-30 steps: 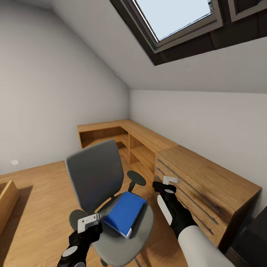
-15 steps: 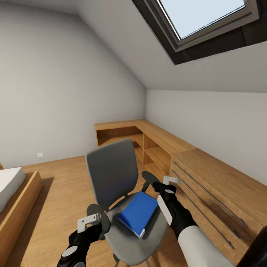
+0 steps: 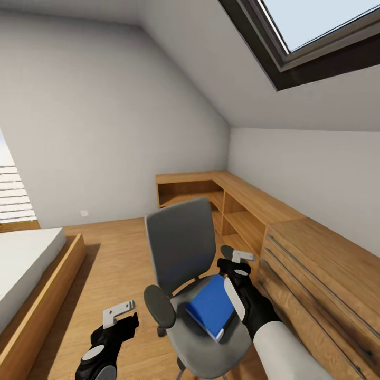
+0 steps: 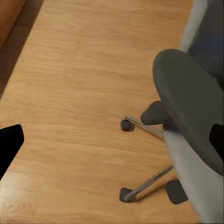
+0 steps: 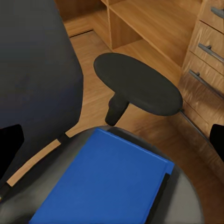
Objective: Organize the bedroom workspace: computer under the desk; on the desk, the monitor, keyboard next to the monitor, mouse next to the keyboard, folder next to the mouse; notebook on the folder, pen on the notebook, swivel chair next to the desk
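Matt grey swivel chair (image 3: 182, 248) on chrome legs, smooth blue folder (image 3: 211, 306), wood-grain plank floor (image 3: 113, 264).

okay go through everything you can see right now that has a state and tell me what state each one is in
swivel chair: upright on the wood floor, beside the wooden cabinet.
folder: closed, lying flat on the chair's seat, not gripped.
left gripper: open, empty, beside the chair's armrest.
right gripper: open, empty, above the folder.
cabinet drawers: shut.
skylight: appears closed.
bed: bare white mattress.
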Controlling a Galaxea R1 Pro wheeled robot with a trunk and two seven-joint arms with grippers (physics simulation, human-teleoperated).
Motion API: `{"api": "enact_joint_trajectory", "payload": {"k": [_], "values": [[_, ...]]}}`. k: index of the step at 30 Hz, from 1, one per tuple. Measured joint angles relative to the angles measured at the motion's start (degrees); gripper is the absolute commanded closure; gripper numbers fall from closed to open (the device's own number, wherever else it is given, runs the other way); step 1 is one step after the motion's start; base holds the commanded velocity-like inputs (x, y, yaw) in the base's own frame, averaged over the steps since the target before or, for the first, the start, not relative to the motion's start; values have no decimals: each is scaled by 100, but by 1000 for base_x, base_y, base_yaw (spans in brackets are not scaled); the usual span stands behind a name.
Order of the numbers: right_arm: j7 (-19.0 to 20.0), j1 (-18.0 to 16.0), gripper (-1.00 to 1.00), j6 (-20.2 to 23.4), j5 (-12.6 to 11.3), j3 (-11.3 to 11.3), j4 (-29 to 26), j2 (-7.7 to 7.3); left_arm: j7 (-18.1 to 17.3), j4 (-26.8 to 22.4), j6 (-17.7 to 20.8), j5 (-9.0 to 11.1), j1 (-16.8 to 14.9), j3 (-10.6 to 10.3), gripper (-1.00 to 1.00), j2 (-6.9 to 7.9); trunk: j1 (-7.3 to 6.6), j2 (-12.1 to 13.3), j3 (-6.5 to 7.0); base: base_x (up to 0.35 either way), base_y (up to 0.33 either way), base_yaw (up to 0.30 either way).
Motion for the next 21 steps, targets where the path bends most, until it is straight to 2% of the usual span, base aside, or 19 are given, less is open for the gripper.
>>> {"api": "enact_joint_trajectory", "payload": {"k": [6, 11, 17, 18, 21], "values": [[15, -2, -100, 3, 3, -7, -4, -19, 5, 26, -9, -10, -1, 466, -100, 10, 0, 0, 0, 0, 0, 23], [16, 0, -100, 3, 16, -7, -15, -41, -46, 61, 10, -13, -2, 1450, -100, 17, 0, 0, 0, 0, 0, 3], [19, -1, -100, 6, 9, -7, -40, -46, -30, 58, 3, -10, -3, 2202, -100, -1, 0, 0, 0, 0, 0, 0], [19, 1, -100, 4, 5, -7, -42, -46, -26, 55, 2, -10, -3, 2453, -100, -19, 0, 0, 0, 0, 0, 0], [19, 0, -100, 7, 4, -7, -47, -47, -30, 54, 0, 0, -3, 2609, -100, -27, 21, -39, -17, 0, 0, 0]]}}
